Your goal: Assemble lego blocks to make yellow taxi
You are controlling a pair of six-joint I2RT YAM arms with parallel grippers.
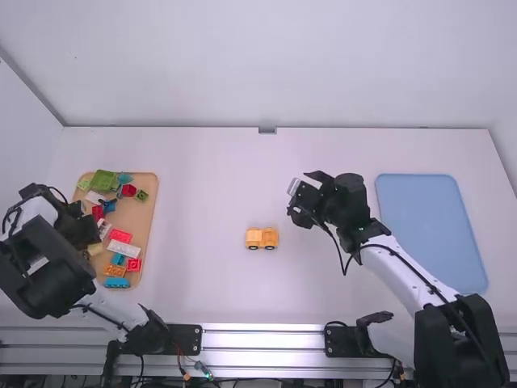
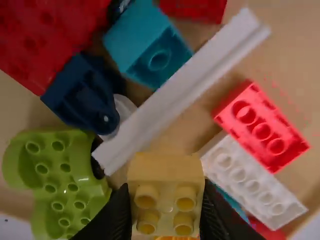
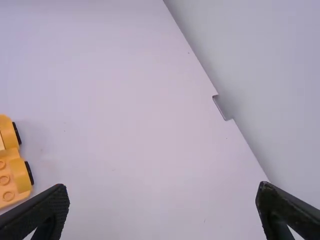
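My left gripper (image 1: 90,242) is low over the left part of the wooden tray (image 1: 147,212). In the left wrist view a pale yellow 2x2 block (image 2: 167,192) sits between the two fingers of the left gripper (image 2: 167,212), which are closed against its sides, studs facing the camera. The orange-yellow wheeled car base (image 1: 262,238) stands mid-table, and its wheels and studs (image 3: 12,175) show at the left edge of the right wrist view. My right gripper (image 1: 297,194) is above the table, behind and right of the car base; the right gripper (image 3: 162,205) is open, holding nothing.
Around the held block lie a white bar (image 2: 185,90), a red block (image 2: 260,127), a white block (image 2: 250,180), green pieces (image 2: 60,175), a dark blue piece (image 2: 82,95) and a teal block (image 2: 150,50). A blue mat (image 1: 428,230) covers the right side of the table.
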